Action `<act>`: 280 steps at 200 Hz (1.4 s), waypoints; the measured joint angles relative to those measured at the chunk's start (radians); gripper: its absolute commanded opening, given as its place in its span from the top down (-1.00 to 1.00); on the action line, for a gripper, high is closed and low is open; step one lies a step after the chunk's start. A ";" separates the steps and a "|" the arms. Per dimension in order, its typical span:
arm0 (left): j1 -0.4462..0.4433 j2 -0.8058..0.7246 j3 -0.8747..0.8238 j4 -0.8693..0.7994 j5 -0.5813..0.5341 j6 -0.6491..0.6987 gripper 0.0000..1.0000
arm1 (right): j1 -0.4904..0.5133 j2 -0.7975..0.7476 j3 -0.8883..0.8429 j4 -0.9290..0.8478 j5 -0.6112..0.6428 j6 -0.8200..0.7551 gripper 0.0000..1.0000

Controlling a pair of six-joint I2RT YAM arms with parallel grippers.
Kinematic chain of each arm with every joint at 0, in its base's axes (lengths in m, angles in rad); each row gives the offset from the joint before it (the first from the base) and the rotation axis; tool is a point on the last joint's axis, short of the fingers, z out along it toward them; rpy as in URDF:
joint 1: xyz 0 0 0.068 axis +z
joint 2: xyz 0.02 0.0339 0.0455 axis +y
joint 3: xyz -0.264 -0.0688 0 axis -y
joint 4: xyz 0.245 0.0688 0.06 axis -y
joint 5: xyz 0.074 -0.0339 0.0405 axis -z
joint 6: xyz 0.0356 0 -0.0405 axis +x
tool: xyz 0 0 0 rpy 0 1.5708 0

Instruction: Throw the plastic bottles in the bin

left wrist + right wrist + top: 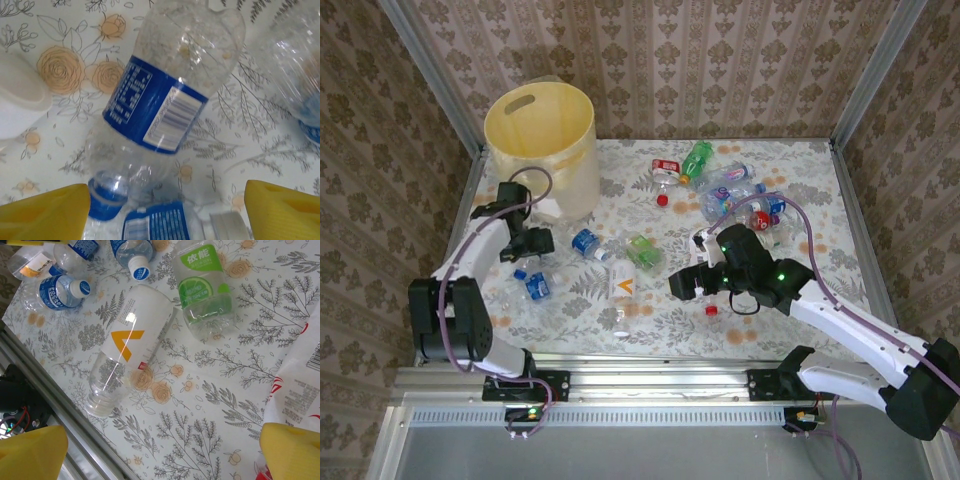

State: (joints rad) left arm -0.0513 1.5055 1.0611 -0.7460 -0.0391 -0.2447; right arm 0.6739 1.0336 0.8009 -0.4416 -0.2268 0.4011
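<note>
The pale yellow bin [540, 135] stands at the table's far left. Plastic bottles lie scattered over the flowered table. My left gripper [527, 250] hangs just in front of the bin, over two blue-labelled ones [537, 285]. Its yellow fingers [45, 212] stand open astride a clear blue-labelled bottle [170, 100], whose blue cap [105, 200] lies beside the left finger; a second blue label [155, 222] sits between the jaws. My right gripper [688, 285] is open and empty [165, 455] above bare table, near an orange-marked white-labelled bottle [132, 337] and a green-labelled one [202, 285].
A cluster of bottles [730, 185] lies at the back right, with a red-capped bottle nearby. A red-and-white label [300, 385] is beside my right finger. The table's metal front rail [45, 390] runs close to the right gripper. Patterned walls enclose the table.
</note>
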 measured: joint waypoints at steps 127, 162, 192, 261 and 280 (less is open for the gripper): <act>0.032 0.167 -0.019 0.156 0.061 0.002 -0.18 | 0.000 0.019 0.000 0.043 -0.022 0.019 -1.00; 0.029 0.139 -0.048 0.177 0.072 0.003 0.02 | 0.000 0.019 0.000 0.043 -0.025 0.019 -1.00; 0.004 0.050 -0.098 0.175 0.077 -0.014 0.02 | 0.000 0.018 0.000 0.043 -0.025 0.019 -1.00; -0.045 -0.441 -0.111 0.083 0.045 -0.082 -0.01 | 0.000 -0.001 0.000 0.042 -0.024 0.018 -1.00; -0.078 -0.557 -0.102 0.030 0.048 -0.114 -0.01 | 0.000 -0.002 0.000 0.042 -0.024 0.018 -1.00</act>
State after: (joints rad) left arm -0.1295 0.9482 0.9588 -0.7158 0.0090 -0.3584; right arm 0.6739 1.0321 0.8005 -0.4000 -0.2508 0.4191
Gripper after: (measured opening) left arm 0.511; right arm 0.999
